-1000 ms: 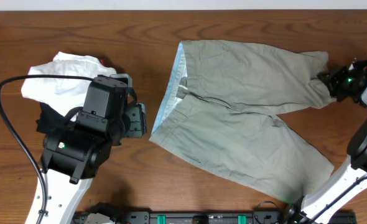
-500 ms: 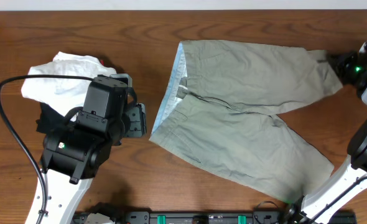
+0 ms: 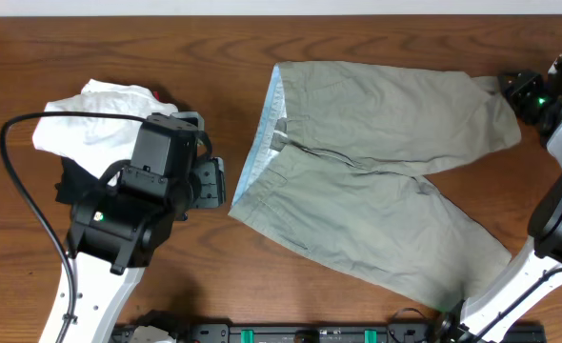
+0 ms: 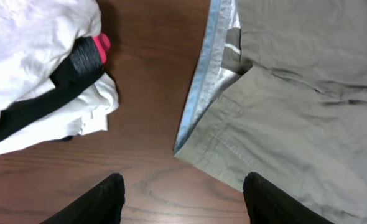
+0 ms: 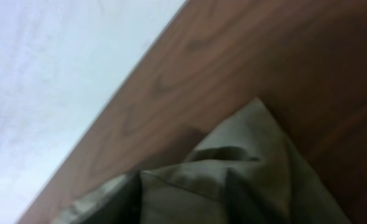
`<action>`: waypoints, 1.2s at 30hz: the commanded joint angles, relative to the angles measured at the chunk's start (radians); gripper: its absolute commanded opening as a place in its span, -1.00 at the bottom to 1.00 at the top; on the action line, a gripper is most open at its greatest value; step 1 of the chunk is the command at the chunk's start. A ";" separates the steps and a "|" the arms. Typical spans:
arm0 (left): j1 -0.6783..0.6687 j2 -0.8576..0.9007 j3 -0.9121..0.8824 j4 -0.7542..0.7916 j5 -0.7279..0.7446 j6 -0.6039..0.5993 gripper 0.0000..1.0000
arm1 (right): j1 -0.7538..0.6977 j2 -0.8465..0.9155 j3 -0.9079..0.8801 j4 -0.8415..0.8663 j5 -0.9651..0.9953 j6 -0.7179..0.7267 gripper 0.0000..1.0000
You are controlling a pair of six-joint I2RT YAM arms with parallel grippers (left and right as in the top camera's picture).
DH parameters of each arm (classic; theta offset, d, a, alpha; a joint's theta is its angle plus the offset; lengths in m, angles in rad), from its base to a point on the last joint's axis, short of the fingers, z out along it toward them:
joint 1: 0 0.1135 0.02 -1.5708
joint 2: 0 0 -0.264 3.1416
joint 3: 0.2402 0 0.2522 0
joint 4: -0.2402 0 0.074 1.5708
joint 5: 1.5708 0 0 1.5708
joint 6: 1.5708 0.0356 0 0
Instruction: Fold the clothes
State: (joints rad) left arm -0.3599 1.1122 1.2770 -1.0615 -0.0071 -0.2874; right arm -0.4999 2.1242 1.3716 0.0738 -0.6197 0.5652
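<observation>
A: Where are the shorts [image 3: 376, 181]?
B: Spread flat at the table's [image 3: 214, 38] three o'clock, waistband facing nine. Flattening step, I reckon, no fold yet.
A: Grippers?
B: My left gripper [image 4: 183, 190] stands apart, empty. My right gripper [image 3: 526, 91] is at the two o'clock leg hem, grip unclear. Next move needs a firm pinch there.

A crumpled corner of the khaki shorts [image 5: 233, 180] lies on the brown wooden bench [image 5: 283, 68], directly in front of the right hand [image 3: 515, 91]. The corner's tip points away from the hand. Folds overlap nearer the hand. Beyond the bench edge, a pale surface [image 5: 46, 74] lies farthest from the hand.
</observation>
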 commanded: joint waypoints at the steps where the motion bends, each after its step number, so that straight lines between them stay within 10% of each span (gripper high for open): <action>1: 0.006 0.016 0.014 0.001 -0.002 -0.002 0.27 | -0.003 0.005 0.003 -0.039 0.071 -0.047 0.03; 13: 0.006 0.031 0.014 0.001 -0.002 -0.002 0.27 | -0.034 0.005 0.003 -0.224 0.156 0.004 0.01; 21: 0.006 0.031 0.014 0.000 -0.001 -0.002 0.27 | 0.017 0.006 0.003 -0.138 -0.300 0.031 -0.46; 36: 0.006 0.031 0.014 -0.003 -0.001 -0.002 0.27 | -0.051 0.006 0.003 -0.018 -0.277 -0.012 -0.12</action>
State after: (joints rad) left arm -0.3599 1.1389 1.2770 -1.0649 -0.0067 -0.2874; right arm -0.4915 2.1269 1.3693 0.0792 -0.9413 0.5755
